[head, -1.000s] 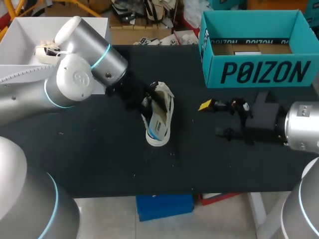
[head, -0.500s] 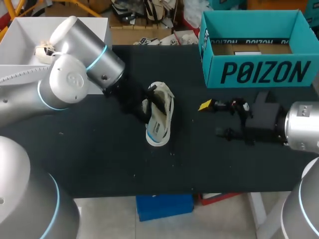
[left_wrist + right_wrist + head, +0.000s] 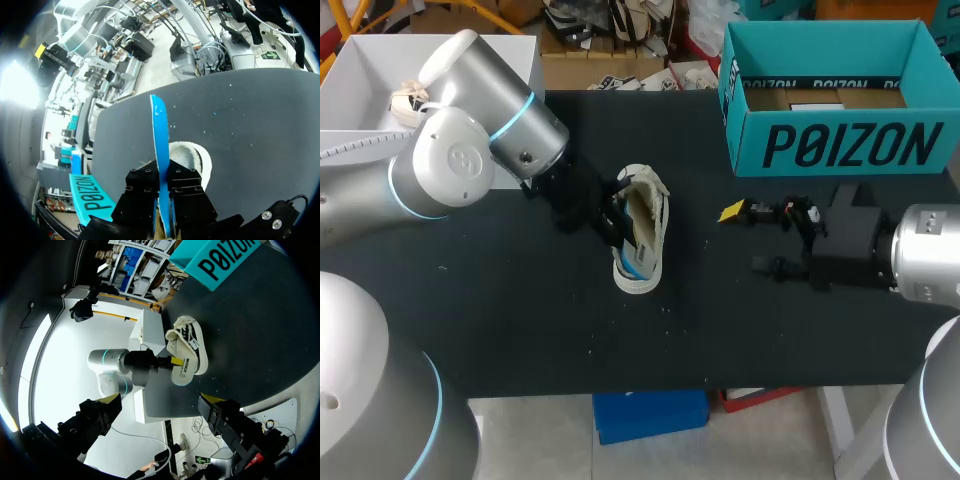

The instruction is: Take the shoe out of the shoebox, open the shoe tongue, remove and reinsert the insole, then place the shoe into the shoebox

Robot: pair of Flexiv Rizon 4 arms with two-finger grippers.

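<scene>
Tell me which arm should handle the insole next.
Left, probably. The left gripper is shut on the blue insole at the shoe; the right gripper sits open, apart from it, nearer the shoebox.

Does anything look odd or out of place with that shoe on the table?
The cream canvas sneaker stands upright on the black table, and a thin blue insole sticks partly out of its opening, pinched by the left gripper. Nothing looks spilled or damaged.
</scene>
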